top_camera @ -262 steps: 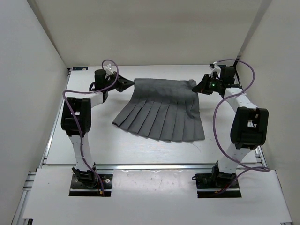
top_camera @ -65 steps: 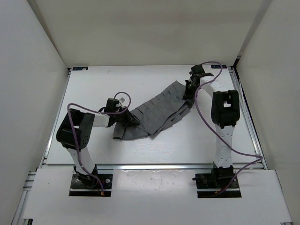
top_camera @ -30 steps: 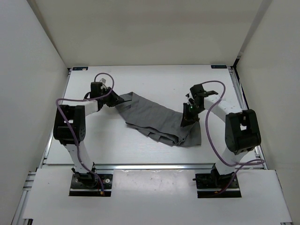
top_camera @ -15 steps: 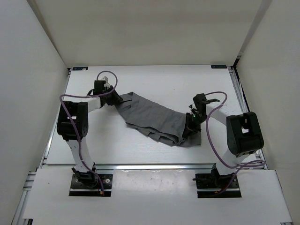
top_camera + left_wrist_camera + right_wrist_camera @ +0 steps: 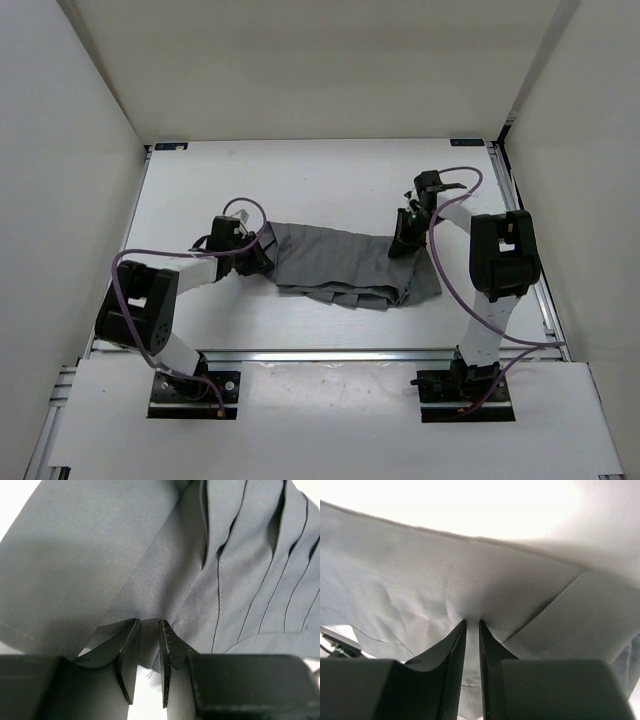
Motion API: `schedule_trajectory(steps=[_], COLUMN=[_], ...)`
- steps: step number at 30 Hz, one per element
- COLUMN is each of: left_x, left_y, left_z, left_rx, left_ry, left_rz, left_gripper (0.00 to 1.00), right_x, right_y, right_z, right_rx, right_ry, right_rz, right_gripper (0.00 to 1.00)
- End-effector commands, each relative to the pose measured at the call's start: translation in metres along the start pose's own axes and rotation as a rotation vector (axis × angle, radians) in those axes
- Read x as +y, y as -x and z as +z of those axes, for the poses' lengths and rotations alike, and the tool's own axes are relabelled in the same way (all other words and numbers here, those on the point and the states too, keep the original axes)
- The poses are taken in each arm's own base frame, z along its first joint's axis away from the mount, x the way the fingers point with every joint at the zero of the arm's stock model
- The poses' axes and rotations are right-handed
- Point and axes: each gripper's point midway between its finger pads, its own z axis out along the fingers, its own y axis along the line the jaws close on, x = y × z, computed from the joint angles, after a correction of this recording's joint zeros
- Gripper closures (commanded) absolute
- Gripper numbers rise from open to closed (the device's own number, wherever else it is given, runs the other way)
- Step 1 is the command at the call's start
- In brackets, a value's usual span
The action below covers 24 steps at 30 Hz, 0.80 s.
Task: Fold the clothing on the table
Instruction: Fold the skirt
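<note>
The clothing (image 5: 340,262) is a dark grey pleated garment, bunched into a long band across the middle of the white table (image 5: 300,180). At the band's left end my left gripper (image 5: 262,258) is opening around it. In the left wrist view the cloth's edge sits between the narrow jaws of that gripper (image 5: 150,622), and the pleats (image 5: 240,570) run away to the upper right. My right gripper (image 5: 400,243) is shut on the band's right end. In the right wrist view that gripper (image 5: 472,622) pinches a puckered fold of the clothing (image 5: 420,580).
White walls (image 5: 90,150) close in the table on the left, back and right. A metal rail (image 5: 330,352) runs along the near edge in front of both arm bases. Purple cables (image 5: 135,262) loop beside each arm. Small blue marks (image 5: 170,146) sit at the far corners.
My left gripper has come nearer and rightward, pulling the cloth's left end along. My right gripper has moved farther back with the right end. The band now lies more level.
</note>
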Motion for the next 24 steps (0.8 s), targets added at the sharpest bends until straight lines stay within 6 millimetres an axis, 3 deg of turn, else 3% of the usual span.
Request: schedule_trajectory(steps=[1, 4, 5, 7, 9, 11, 12, 14, 18, 24], left_x=[0.004, -0.009, -0.018, -0.039, -0.059, -0.060, -0.055, -0.039, -0.007, 0.033], left_y=[-0.025, -0.021, -0.019, 0.007, 0.043, 0.068, 0.069, 0.101, 0.134, 0.136], left_z=[-0.015, -0.026, -0.030, -0.044, -0.056, -0.063, -0.063, -0.065, -0.066, -0.038], left_rx=[0.057, 0.050, 0.053, 0.012, -0.062, -0.102, -0.092, -0.172, -0.229, -0.158], left_ry=[0.003, -0.069, -0.112, -0.233, -0.330, -0.338, -0.312, -0.223, -0.045, 0.010], left_rz=[-0.021, -0.055, -0.062, -0.069, -0.034, -0.010, 0.011, 0.033, 0.098, 0.116], left_gripper=[0.67, 0.66, 0.59, 0.50, 0.29, 0.21, 0.19, 0.20, 0.21, 0.21], right_x=[0.007, 0.012, 0.015, 0.024, 0.033, 0.043, 0.046, 0.049, 0.053, 0.037], right_y=[0.025, 0.032, 0.035, 0.033, 0.028, 0.020, 0.014, 0.005, -0.009, -0.023], right_z=[-0.008, -0.013, -0.021, -0.029, -0.038, -0.043, -0.049, -0.050, -0.058, -0.065], right_rx=[-0.069, -0.091, -0.106, -0.105, -0.110, -0.114, -0.122, -0.116, -0.138, -0.153], right_ry=[0.020, 0.039, 0.047, 0.067, 0.070, 0.073, 0.069, 0.068, 0.084, 0.078], right_rz=[-0.087, -0.139, -0.152, -0.178, -0.213, -0.242, -0.257, -0.266, -0.264, -0.210], right_gripper=[0.78, 0.77, 0.77, 0.76, 0.76, 0.76, 0.76, 0.76, 0.76, 0.75])
